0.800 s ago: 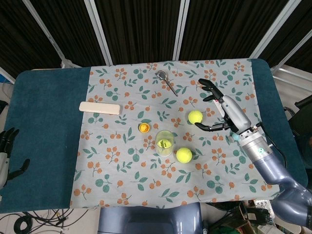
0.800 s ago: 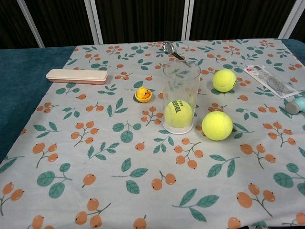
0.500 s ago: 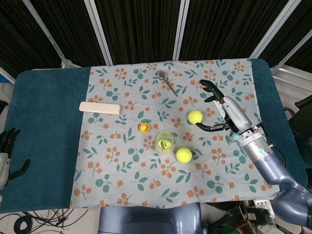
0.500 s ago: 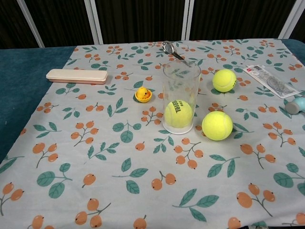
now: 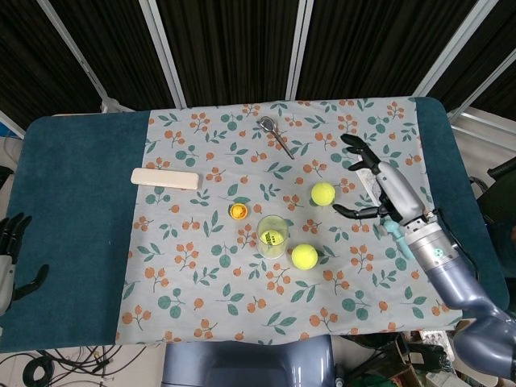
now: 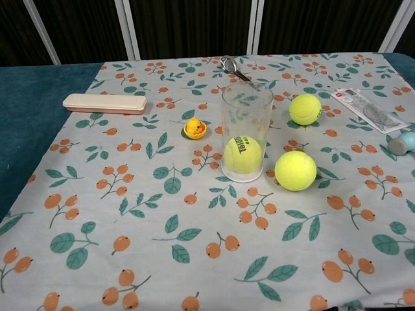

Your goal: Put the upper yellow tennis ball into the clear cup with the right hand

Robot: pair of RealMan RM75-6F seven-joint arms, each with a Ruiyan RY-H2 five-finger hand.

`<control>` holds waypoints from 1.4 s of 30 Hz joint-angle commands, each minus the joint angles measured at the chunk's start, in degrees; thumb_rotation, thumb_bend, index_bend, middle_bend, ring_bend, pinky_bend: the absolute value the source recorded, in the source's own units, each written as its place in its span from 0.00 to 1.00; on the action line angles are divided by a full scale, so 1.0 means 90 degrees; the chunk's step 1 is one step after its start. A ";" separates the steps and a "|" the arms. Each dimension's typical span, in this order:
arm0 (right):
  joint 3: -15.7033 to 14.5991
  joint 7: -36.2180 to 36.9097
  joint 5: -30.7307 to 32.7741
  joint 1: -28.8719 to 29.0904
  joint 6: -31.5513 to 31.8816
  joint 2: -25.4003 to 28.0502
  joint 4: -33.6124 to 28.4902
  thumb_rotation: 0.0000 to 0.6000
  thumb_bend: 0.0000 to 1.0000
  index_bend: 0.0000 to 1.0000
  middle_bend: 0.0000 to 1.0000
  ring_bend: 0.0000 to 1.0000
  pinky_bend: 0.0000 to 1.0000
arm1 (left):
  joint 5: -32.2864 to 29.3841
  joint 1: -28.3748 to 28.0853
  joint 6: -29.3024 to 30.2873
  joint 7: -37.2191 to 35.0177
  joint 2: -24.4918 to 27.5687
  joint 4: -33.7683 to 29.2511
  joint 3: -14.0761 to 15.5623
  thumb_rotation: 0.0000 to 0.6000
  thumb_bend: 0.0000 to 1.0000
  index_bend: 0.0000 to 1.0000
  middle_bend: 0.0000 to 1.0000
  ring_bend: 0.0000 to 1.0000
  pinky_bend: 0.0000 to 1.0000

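Note:
The upper yellow tennis ball [image 5: 323, 193] [image 6: 305, 109] lies on the floral cloth, right of and behind the clear cup [image 5: 272, 235] [image 6: 246, 131]. The upright cup holds one tennis ball [image 6: 242, 154]. My right hand [image 5: 379, 187] hovers open just right of the upper ball, fingers spread toward it, not touching. In the chest view only a grey and light-blue edge of an object on the table shows, not the right hand [image 6: 401, 144]. My left hand [image 5: 11, 256] hovers open at the table's far left edge.
A second loose tennis ball [image 5: 304, 256] [image 6: 295, 170] lies right of the cup, nearer me. A small orange toy [image 5: 237, 211] sits left of the cup, a metal spoon [image 5: 275, 134] at the back, a beige case [image 5: 164, 178] at the left.
My right hand has drawn back to the right, away from the upper ball. The balls and the cup have not moved.

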 commanded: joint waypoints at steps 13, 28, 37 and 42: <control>-0.0671 -0.3432 0.0799 0.0619 0.0108 -0.0756 0.1166 1.00 0.12 0.00 0.00 0.09 0.21 | -0.0039 -0.0051 -0.0100 0.0006 -0.0025 0.0028 -0.0012 1.00 0.30 0.03 0.03 0.00 0.00; -0.1250 -0.4841 0.1746 0.1355 -0.0700 -0.2837 0.3832 1.00 0.12 0.00 0.00 0.09 0.19 | -0.0178 -0.0164 -0.0283 0.0062 -0.0097 0.0065 -0.0065 1.00 0.30 0.03 0.03 0.00 0.00; -0.1401 -0.4948 0.1911 0.1541 -0.1215 -0.3460 0.4597 1.00 0.12 0.00 0.00 0.09 0.19 | -0.0322 -0.0157 -0.0304 0.0087 -0.0106 0.0019 -0.0100 1.00 0.30 0.03 0.03 0.00 0.00; -0.1379 -0.4933 0.1906 0.1629 -0.1282 -0.3861 0.5054 1.00 0.12 0.00 0.00 0.09 0.19 | -0.0318 -0.0157 -0.0310 0.0097 -0.0100 0.0011 -0.0089 1.00 0.30 0.03 0.03 0.00 0.00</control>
